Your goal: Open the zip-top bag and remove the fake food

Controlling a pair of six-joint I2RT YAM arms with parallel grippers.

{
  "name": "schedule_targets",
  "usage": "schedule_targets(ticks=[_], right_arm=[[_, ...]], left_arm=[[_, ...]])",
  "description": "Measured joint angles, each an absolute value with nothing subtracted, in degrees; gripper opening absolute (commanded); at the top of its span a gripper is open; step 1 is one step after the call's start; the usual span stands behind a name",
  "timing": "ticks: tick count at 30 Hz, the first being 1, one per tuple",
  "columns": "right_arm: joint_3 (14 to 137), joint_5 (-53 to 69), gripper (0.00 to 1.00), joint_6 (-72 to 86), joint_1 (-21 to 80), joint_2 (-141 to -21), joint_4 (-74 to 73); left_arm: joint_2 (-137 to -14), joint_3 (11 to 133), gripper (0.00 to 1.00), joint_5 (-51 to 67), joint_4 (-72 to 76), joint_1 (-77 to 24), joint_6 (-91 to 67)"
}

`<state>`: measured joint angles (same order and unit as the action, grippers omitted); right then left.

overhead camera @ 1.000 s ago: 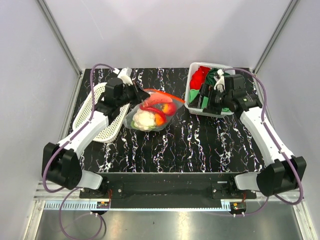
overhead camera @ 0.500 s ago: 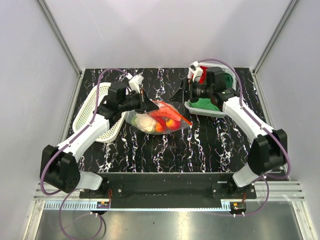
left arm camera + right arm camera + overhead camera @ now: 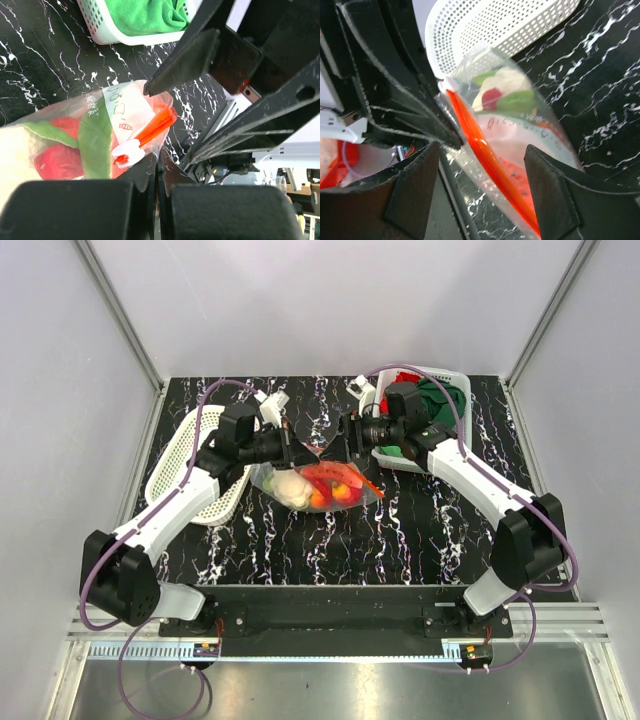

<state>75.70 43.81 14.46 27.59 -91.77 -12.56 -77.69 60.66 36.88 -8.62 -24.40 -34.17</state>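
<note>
The zip-top bag (image 3: 322, 486) sits mid-table, clear plastic with an orange-red zip strip (image 3: 482, 152) and a white slider (image 3: 126, 152). Inside is fake food: pale cabbage (image 3: 290, 486), red pieces (image 3: 326, 480), a green piece (image 3: 95, 140) and a red round fruit (image 3: 492, 95). My left gripper (image 3: 290, 453) is shut on the bag's plastic at the corner beside the slider, as the left wrist view (image 3: 157, 159) shows. My right gripper (image 3: 346, 440) is open, with the zip strip between its fingers (image 3: 482, 195) and not touching them.
A tilted white mesh basket (image 3: 176, 466) stands at the left, behind the left arm. A white basket (image 3: 447, 373) holding a red and a green cloth (image 3: 436, 396) stands at the back right. Both grippers are close together over the bag's mouth.
My right arm has swung left from the cloth basket to the bag's mouth. My left gripper has pulled the bag's corner a little to the right and turned the bag.
</note>
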Motion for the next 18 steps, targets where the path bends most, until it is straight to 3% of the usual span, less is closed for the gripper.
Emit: schedule_targets(ticks=[3, 7, 12, 16, 18], right_arm=[[75.7, 40.8, 0.72, 13.8, 28.3, -91.5, -11.9], [75.7, 36.0, 0.53, 12.9, 28.5, -91.6, -12.2], [75.7, 35.2, 0.38, 12.5, 28.7, -91.6, -12.3], [75.7, 36.6, 0.10, 13.5, 28.8, -91.8, -11.8], [75.7, 37.3, 0.00, 14.3, 28.8, -91.9, -11.9]], left_arm=[[-77.7, 61.7, 0.00, 36.7, -10.1, -24.5, -34.6], [-77.3, 62.3, 0.06, 36.6, -11.4, -24.6, -35.4], [-75.9, 62.3, 0.11, 36.2, -12.4, -24.6, -36.1], [-74.8, 62.3, 0.10, 36.0, -12.5, -24.6, -36.3], [-74.8, 62.3, 0.19, 35.7, -12.6, -24.6, -36.3]])
